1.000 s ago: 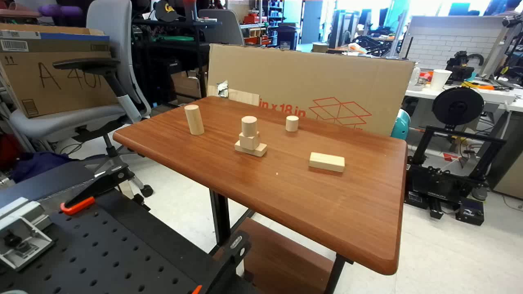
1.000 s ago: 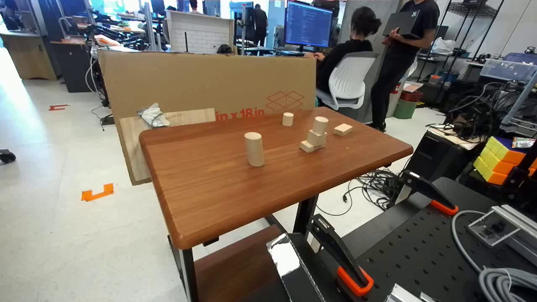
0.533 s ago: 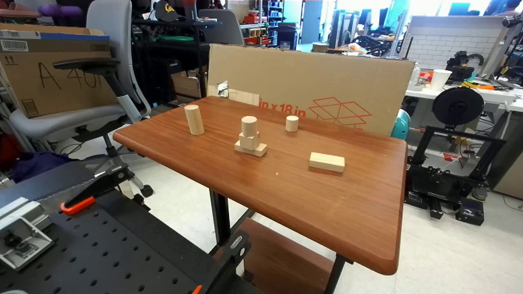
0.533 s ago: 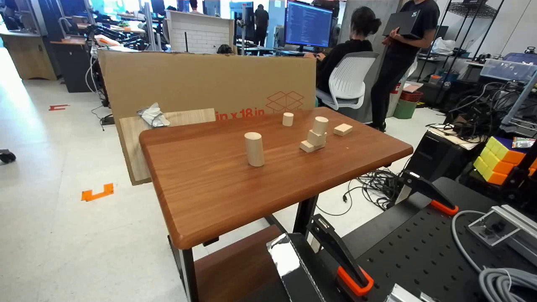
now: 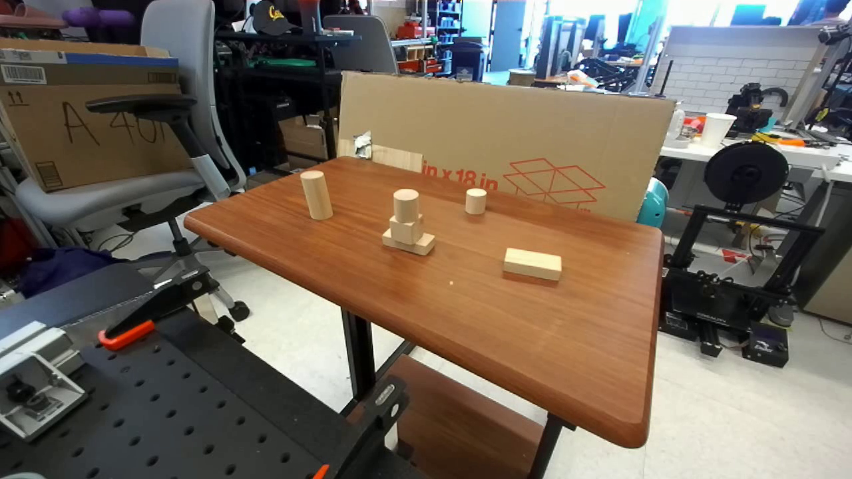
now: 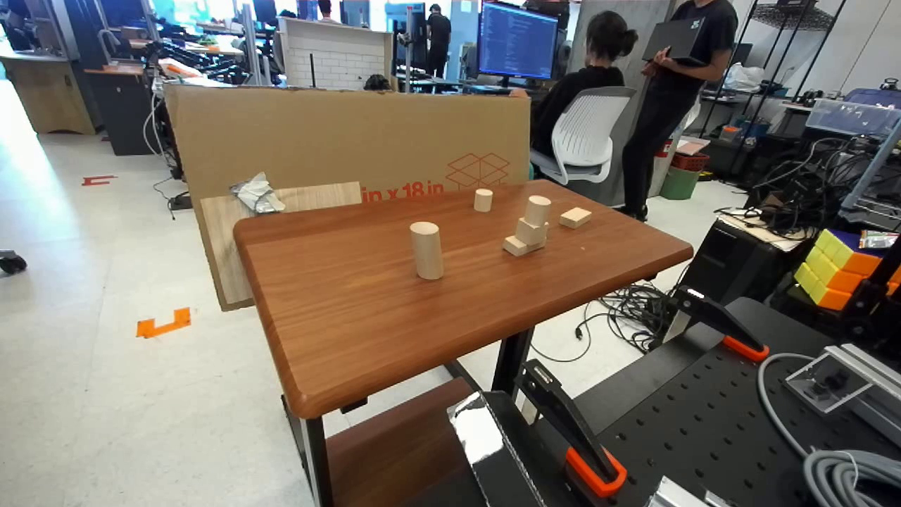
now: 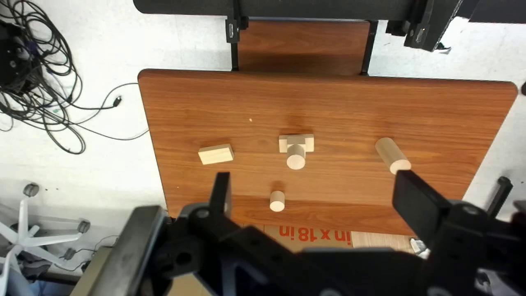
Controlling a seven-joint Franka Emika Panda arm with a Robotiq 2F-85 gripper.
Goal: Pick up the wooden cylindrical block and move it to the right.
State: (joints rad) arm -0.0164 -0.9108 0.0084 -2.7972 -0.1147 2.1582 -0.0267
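Nothing on the counter (image 5: 466,313) is changing: in both exterior views the block (image 5: 316,195) is standing where it was standing a second ago, upright toward one end, well apart from the stack (image 5: 406,223), the stub (image 5: 475,201) and the bar (image 5: 532,264). Only the background is moving, with the seated person (image 6: 584,109) shifting a little past the edge of the cardboard (image 6: 338,134).

The tool (image 7: 314,185) is showing in the wrist view alone, its fingers (image 7: 415,201) standing wide apart and holding nothing. One fingertip is appearing to meet the block's top there, but in both exterior views the tool is staying out of sight, so I am reading that as an overlap, not a touch. With no earlier wrist view, I am not able to tell whether the tool is moving.

For the task, this is probably meaning that the pick is not yet beginning. The next move is likely calling for a sideways shift to centre the fingers over the block, then a descent around it. In both exterior views the stack is standing to the block's right, so a low carry that way could be risking a bump.
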